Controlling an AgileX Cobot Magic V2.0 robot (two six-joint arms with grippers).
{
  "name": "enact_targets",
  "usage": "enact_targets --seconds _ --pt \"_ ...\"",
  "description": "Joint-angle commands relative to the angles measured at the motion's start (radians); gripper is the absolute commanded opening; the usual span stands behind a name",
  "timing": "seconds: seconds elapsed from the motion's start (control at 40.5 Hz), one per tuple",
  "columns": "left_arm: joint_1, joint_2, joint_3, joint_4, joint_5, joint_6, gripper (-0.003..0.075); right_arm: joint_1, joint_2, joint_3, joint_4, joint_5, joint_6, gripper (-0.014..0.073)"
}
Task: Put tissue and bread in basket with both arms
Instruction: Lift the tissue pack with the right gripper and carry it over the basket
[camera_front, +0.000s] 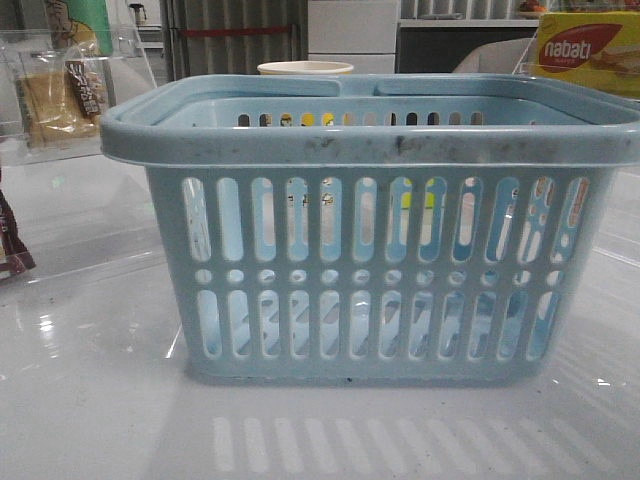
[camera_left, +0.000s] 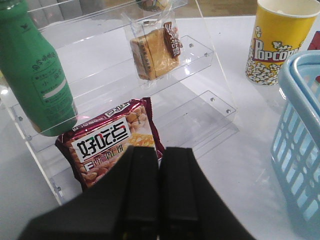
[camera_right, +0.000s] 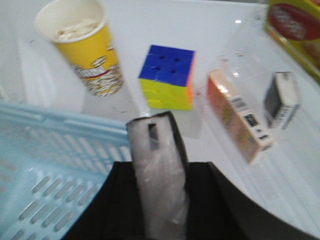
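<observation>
The light-blue basket (camera_front: 370, 270) fills the middle of the front view, and neither gripper shows there. The bread (camera_left: 155, 52), in a clear bag with a brown label, leans on the upper tier of a clear shelf; it also shows in the front view (camera_front: 60, 100). My left gripper (camera_left: 160, 152) is shut and empty, just in front of a maroon snack packet and well short of the bread. My right gripper (camera_right: 161, 172) is shut on the tissue (camera_right: 156, 142), a greyish pack with black edges, held up above the basket.
A green bottle (camera_left: 32, 70) and the maroon packet (camera_left: 107, 142) share the clear shelf (camera_left: 200, 75). A popcorn cup (camera_right: 85, 45), a colour cube (camera_right: 167, 77), an orange box (camera_right: 240, 117), a small dark pack (camera_right: 281, 100) and the yellow nabati box (camera_front: 590, 50) lie beyond the basket.
</observation>
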Motion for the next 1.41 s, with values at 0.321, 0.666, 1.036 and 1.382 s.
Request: enact_targets --seconds 0.321,0.666,1.036,1.382 --pt "-0.001 0.008 -0.027 -0.01 -0.086 -0.008 0.0093 0.32 0.114 -0.035 0.025 -0.045 -0.034 0.0212" --pt "-0.001 0.008 -0.027 -0.01 -0.084 -0.008 0.0093 0.325 0.299 -0.035 0.025 -0.058 -0.034 0.0297" --pt "-0.001 0.008 -0.027 -0.01 -0.084 -0.008 0.0093 0.324 0.284 -0.035 0.007 -0.078 -0.034 0.0581" --pt "-0.001 0.008 -0.027 -0.008 -0.084 -0.008 0.0093 0.325 -0.006 0.089 0.006 -0.069 -0.113 0.0581"
